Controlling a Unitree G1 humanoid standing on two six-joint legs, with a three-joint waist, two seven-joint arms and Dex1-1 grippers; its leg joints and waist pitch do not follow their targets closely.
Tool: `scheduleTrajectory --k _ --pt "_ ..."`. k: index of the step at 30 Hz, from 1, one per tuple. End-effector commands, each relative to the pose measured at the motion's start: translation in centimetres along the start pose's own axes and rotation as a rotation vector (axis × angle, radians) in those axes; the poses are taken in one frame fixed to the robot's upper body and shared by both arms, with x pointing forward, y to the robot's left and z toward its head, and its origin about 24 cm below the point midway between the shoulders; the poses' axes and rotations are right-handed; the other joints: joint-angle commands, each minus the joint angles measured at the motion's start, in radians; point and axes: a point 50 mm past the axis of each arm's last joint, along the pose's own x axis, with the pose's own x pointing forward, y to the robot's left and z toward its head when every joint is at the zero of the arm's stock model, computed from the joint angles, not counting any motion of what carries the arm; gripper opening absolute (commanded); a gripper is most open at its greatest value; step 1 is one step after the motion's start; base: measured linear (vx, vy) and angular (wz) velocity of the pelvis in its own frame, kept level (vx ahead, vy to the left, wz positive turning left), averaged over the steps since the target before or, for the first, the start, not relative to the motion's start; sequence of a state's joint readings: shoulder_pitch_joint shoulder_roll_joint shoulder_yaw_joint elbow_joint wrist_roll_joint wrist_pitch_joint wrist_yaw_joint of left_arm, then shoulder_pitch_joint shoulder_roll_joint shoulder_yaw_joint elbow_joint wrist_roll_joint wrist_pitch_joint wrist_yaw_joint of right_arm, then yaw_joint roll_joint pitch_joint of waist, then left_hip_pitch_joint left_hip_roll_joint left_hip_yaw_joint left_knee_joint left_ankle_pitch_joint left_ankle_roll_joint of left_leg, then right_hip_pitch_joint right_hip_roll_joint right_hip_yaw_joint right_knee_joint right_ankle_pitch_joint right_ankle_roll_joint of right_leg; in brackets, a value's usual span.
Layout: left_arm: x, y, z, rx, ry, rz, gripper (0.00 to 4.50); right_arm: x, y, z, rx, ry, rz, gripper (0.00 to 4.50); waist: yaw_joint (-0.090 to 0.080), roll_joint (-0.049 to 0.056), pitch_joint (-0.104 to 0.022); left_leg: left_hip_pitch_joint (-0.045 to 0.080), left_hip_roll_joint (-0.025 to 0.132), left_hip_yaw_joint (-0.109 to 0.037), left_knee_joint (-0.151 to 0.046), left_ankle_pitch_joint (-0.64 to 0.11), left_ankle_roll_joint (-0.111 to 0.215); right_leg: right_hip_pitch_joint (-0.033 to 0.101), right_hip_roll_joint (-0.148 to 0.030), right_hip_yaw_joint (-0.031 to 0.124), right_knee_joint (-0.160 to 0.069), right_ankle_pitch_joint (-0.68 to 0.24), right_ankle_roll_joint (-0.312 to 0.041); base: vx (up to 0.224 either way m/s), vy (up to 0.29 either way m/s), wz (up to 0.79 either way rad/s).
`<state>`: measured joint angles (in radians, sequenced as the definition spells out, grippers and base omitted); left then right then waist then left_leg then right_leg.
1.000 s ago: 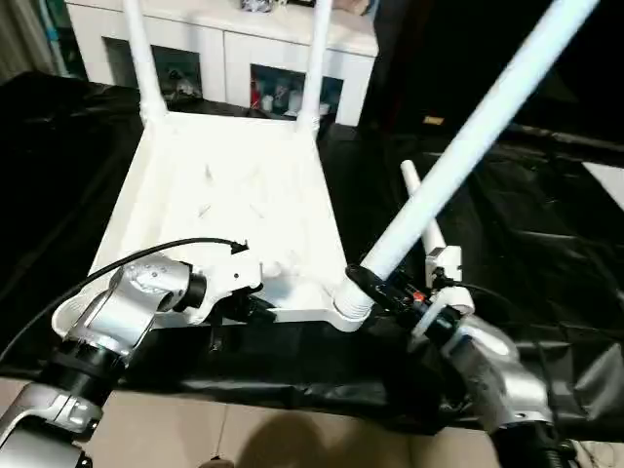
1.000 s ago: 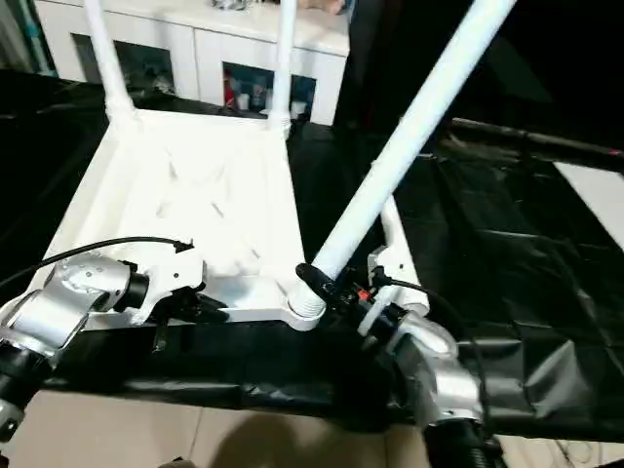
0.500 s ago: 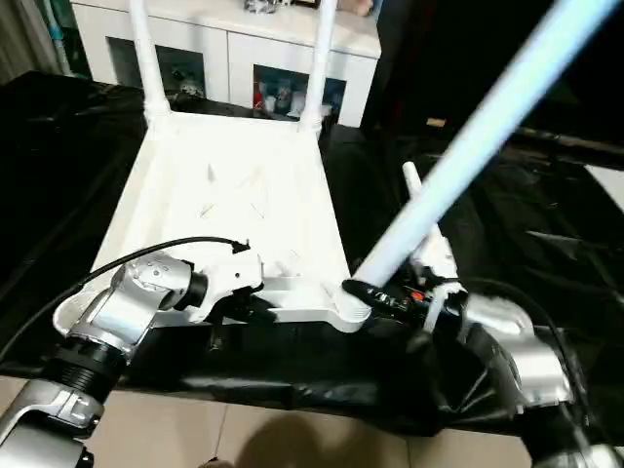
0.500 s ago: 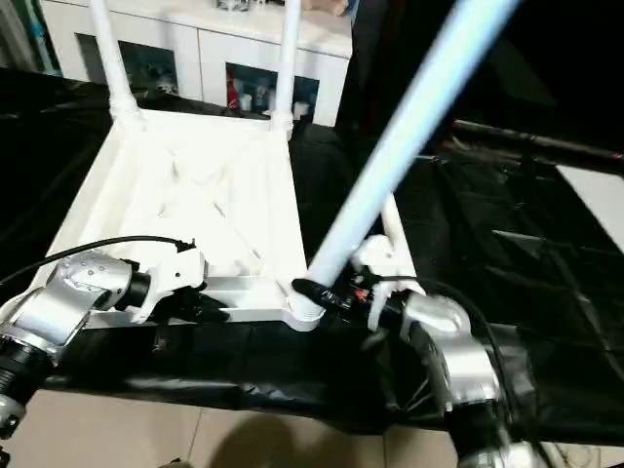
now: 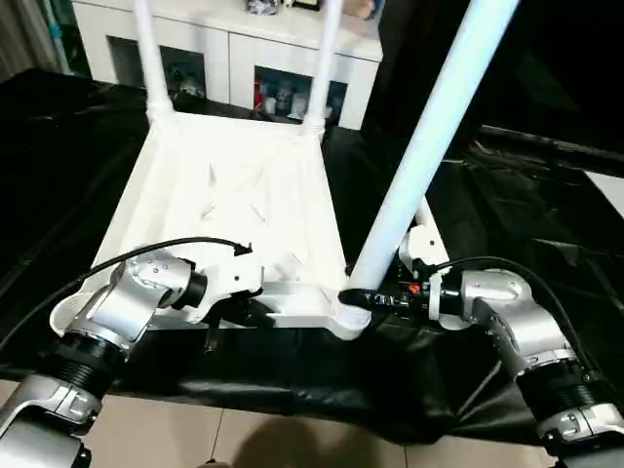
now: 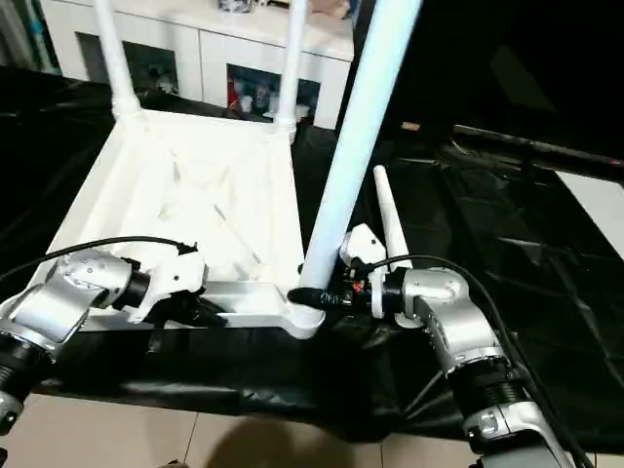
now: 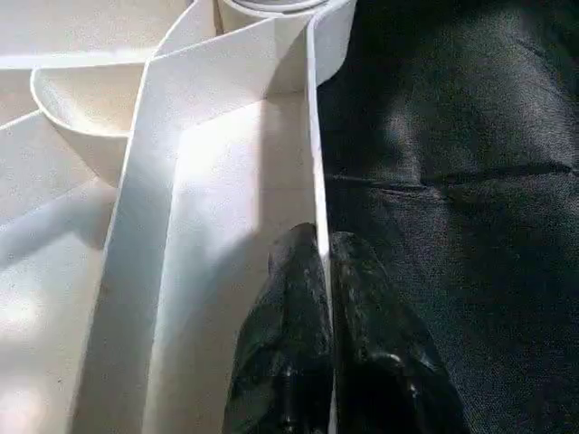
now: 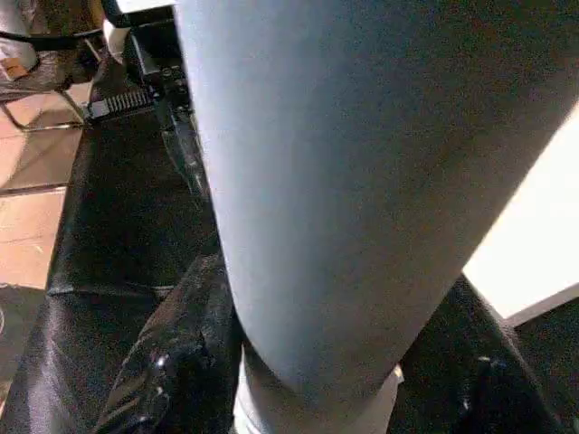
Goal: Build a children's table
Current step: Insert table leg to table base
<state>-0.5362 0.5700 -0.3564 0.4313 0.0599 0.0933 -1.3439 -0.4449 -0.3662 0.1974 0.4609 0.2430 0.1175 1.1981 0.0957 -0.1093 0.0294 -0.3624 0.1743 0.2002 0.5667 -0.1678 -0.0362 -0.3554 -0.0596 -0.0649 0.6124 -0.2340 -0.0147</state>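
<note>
The white tabletop (image 5: 234, 195) lies upside down on the black-sheeted worktable, ribs facing up. Two white legs (image 5: 149, 58) (image 5: 325, 58) stand in its far corner sockets. My right gripper (image 5: 368, 298) is shut on a third leg (image 5: 419, 146) just above the near right socket (image 5: 349, 320); the leg stands almost upright. In the right wrist view black fingers (image 8: 181, 362) flank that leg (image 8: 344, 181). My left gripper (image 7: 324, 271) is shut on the tabletop's thin near rim (image 7: 315, 163). Another leg (image 6: 387, 219) lies on the sheet beside the tabletop.
A white cabinet (image 5: 234, 49) stands behind the worktable. The wrinkled black sheet (image 5: 526, 214) stretches to the right. The worktable's front edge runs just below my grippers, with tiled floor (image 5: 244, 429) beneath. A black cable (image 5: 146, 255) arcs over my left forearm.
The held leg has swung from a strong rightward lean to nearly upright over the near right socket, and my right forearm has swung to the right. The left gripper stayed on the rim.
</note>
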Motion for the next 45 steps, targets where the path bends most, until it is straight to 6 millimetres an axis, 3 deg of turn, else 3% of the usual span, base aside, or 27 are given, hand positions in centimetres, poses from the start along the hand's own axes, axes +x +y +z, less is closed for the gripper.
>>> scheduleTrajectory --k 1,4,5,6,8,14,21,25,26,27,28,29,31,32,35,36,37,38,39,40,41,42,43,44,45 --pt "0.5 0.0 0.5 0.046 0.017 -0.058 0.00 -0.1 2.1 -5.5 0.170 0.188 0.108 1.86 -0.005 0.025 -0.034 0.028 0.080 -0.036 -0.069 -0.274 -0.029 0.009 -0.104 0.060 -0.073 -0.123 -0.217 0.000 0.000 0.00" --pt "0.5 0.0 0.6 0.056 0.018 -0.074 0.00 -0.2 2.1 -5.7 0.161 0.192 0.123 1.86 -0.006 0.028 -0.026 0.037 0.083 -0.040 -0.075 -0.364 -0.051 0.001 -0.105 0.060 -0.085 -0.239 -0.205 0.000 0.000 0.00" --pt "0.5 0.2 0.5 0.061 0.031 -0.072 0.00 -0.2 2.0 -5.8 0.148 0.189 0.118 1.86 -0.005 0.034 -0.025 0.039 0.082 -0.042 -0.075 -0.388 -0.056 -0.001 -0.107 0.061 -0.090 -0.274 -0.199 0.000 0.000 0.00" --pt "0.5 0.2 0.5 0.061 0.031 -0.072 0.00 -0.2 2.0 -5.8 0.148 0.189 0.118 1.86 -0.007 0.031 -0.022 0.046 0.081 -0.043 -0.074 -0.439 -0.070 -0.007 -0.110 0.063 -0.099 -0.346 -0.185 0.000 0.000 0.00" --pt "0.4 0.4 0.5 0.062 0.039 -0.066 0.00 -0.2 1.9 -5.7 0.141 0.178 0.104 1.86 -0.007 0.031 -0.023 0.045 0.084 -0.050 -0.077 -0.459 -0.078 -0.004 -0.113 0.064 -0.100 -0.384 -0.171 0.000 0.000 0.00" --pt "0.4 0.5 0.4 0.055 0.039 -0.058 0.00 0.1 1.8 -5.9 0.150 0.162 0.074 1.86 -0.008 0.030 -0.026 0.042 0.083 -0.047 -0.078 -0.429 -0.074 -0.003 -0.109 0.064 -0.091 -0.298 -0.194 0.000 0.000 0.00" --pt "0.3 0.5 0.1 0.040 0.039 -0.057 0.00 0.2 1.5 -6.2 0.161 0.146 0.039 1.86 -0.013 0.025 -0.024 0.043 0.084 -0.053 -0.080 -0.476 -0.081 -0.009 -0.112 0.064 -0.098 -0.388 -0.175 0.000 0.000 0.00" --pt "0.1 0.4 -0.4 -0.004 0.042 -0.038 0.00 0.6 -0.4 -6.6 0.198 0.144 -0.210 1.86 -0.022 0.022 -0.021 0.041 0.083 -0.058 -0.083 -0.509 -0.096 -0.014 -0.115 0.063 -0.098 -0.438 -0.171 0.000 0.000 0.00" --pt "0.1 0.4 -0.5 -0.016 0.045 -0.032 0.00 0.7 -0.8 -6.6 0.195 0.145 -0.274 1.86 -0.029 0.025 -0.017 0.038 0.082 -0.067 -0.086 -0.550 -0.111 -0.015 -0.118 0.058 -0.104 -0.508 -0.151 -0.047 0.006 -0.21" --pt "0.0 0.4 -0.7 -0.027 0.052 -0.023 0.00 0.8 -1.0 -6.6 0.200 0.136 -0.312 1.86 -0.039 0.028 -0.017 0.030 0.081 -0.079 -0.093 -0.584 -0.124 -0.004 -0.118 0.049 -0.107 -0.566 -0.120 -0.047 0.006 -0.21" --pt "0.0 0.3 -1.0 -0.045 0.059 -0.011 0.00 1.0 -1.4 -6.7 0.212 0.129 -0.369 1.86 -0.050 0.032 -0.016 0.031 0.080 -0.088 -0.096 -0.638 -0.135 -0.007 -0.116 0.045 -0.113 -0.591 -0.104 -0.056 0.021 -0.28" --pt "0.1 0.3 -1.2 -0.057 0.064 -0.002 0.00 1.1 -1.5 -6.7 0.220 0.124 -0.402 1.86 -0.056 0.033 -0.014 0.034 0.080 -0.092 -0.097 -0.671 -0.140 -0.011 -0.114 0.043 -0.116 -0.600 -0.101 -0.056 0.027 -0.25" --pt "0.2 0.4 -1.4 -0.093 0.069 0.032 0.00 1.4 -1.8 -6.6 0.224 0.119 -0.450 1.86 -0.071 0.041 -0.014 0.040 0.078 -0.105 -0.102 -0.765 -0.151 -0.007 -0.111 0.024 -0.126 -0.593 -0.101 -0.056 0.027 -0.23" --pt "0.3 0.5 -1.4 -0.104 0.064 0.046 0.00 1.6 -1.9 -6.6 0.227 0.112 -0.465 1.86 -0.073 0.051 -0.014 0.041 0.078 -0.109 -0.103 -0.787 -0.155 -0.004 -0.111 0.019 -0.125 -0.581 -0.103 -0.062 0.029 -0.19" --pt "1.2 1.4 -0.7 -0.210 0.033 0.192 0.00 2.9 -2.5 -6.4 0.262 0.114 -0.620 1.86 -0.081 0.055 -0.007 0.038 0.081 -0.115 -0.128 -0.882 -0.167 0.008 -0.096 -0.012 -0.123 -0.532 -0.102 -0.066 0.027 -0.17" --pt "1.5 1.6 -0.3 -0.229 0.025 0.221 0.00 3.1 -2.7 -6.4 0.274 0.116 -0.652 1.86 -0.078 0.063 -0.003 0.031 0.084 -0.101 -0.152 -0.927 -0.174 0.017 -0.080 -0.028 -0.100 -0.493 -0.110 -0.070 0.022 -0.13" --pt "1.6 1.7 -0.1 -0.240 0.021 0.237 0.00 3.3 -2.7 -6.4 0.282 0.117 -0.670 1.86 -0.058 0.072 -0.005 -0.030 0.091 -0.074 -0.219 -0.968 -0.169 0.079 -0.045 -0.038 0.021 -0.379 -0.105 -0.124 0.005 -0.07" --pt "2.1 2.0 0.6 -0.285 0.009 0.295 0.00 3.8 -3.0 -6.4 0.312 0.124 -0.734 1.86 -0.020 0.078 -0.010 -0.066 0.085 -0.041 -0.248 -0.978 -0.177 0.107 -0.026 -0.036 0.089 -0.274 -0.099 -0.129 -0.017 0.08" --pt "2.3 2.1 0.8 -0.304 0.006 0.317 0.00 3.9 -3.0 -6.4 0.321 0.129 -0.757 1.86 -0.007 0.040 -0.019 -0.036 0.052 0.031 -0.251 -0.828 -0.178 0.062 -0.019 -0.005 0.097 -0.332 -0.090 -0.129 -0.017 0.08" --pt "2.4 2.1 0.9 -0.310 0.003 0.322 0.00 3.9 -3.1 -6.4 0.324 0.132 -0.767 1.86 -0.013 -0.019 -0.028 0.046 0.041 0.000 -0.120 -0.651 -0.163 -0.018 -0.085 0.040 -0.014 -0.633 -0.042 0.058 -0.111 0.10" --pt "2.9 2.1 1.6 -0.335 -0.007 0.338 0.00 4.3 -3.2 -6.3 0.347 0.138 -0.812 1.86 -0.016 -0.009 -0.014 0.078 0.000 -0.068 0.094 -0.207 -0.041 -0.081 -0.194 0.104 -0.176 -0.939 -0.036 0.158 -0.103 -0.33" --pt "3.4 1.9 2.6 -0.344 -0.020 0.345 0.00 4.6 -3.4 -6.1 0.369 0.140 -0.856 1.86 -0.010 0.002 -0.018 -0.017 -0.007 -0.110 0.096 -0.098 -0.019 0.024 -0.216 0.126 -0.141 -0.877 -0.065 0.158 -0.103 -0.33" --pt "3.6 1.7 3.0 -0.347 -0.026 0.348 0.00 4.8 -3.5 -6.0 0.379 0.141 -0.876 1.86 -0.004 0.016 -0.013 -0.051 0.039 -0.108 0.006 -0.069 -0.072 0.051 -0.175 0.072 -0.086 -0.613 -0.097 0.040 0.016 -0.40" --pt "3.8 1.6 3.4 -0.347 -0.030 0.352 0.00 5.0 -3.6 -5.9 0.394 0.137 -0.890 1.86 -0.015 0.017 -0.023 0.013 0.054 -0.089 -0.044 -0.144 -0.081 -0.001 -0.081 0.034 -0.054 -0.334 -0.114 -0.051 -0.014 0.04" --pt "4.0 1.4 3.8 -0.345 -0.029 0.357 0.00 5.2 -3.6 -5.8 0.408 0.132 -0.901 1.86 -0.027 0.033 -0.030 0.040 0.074 -0.081 -0.055 -0.276 -0.083 -0.008 -0.087 0.037 -0.045 -0.232 -0.171 -0.051 -0.014 0.04"
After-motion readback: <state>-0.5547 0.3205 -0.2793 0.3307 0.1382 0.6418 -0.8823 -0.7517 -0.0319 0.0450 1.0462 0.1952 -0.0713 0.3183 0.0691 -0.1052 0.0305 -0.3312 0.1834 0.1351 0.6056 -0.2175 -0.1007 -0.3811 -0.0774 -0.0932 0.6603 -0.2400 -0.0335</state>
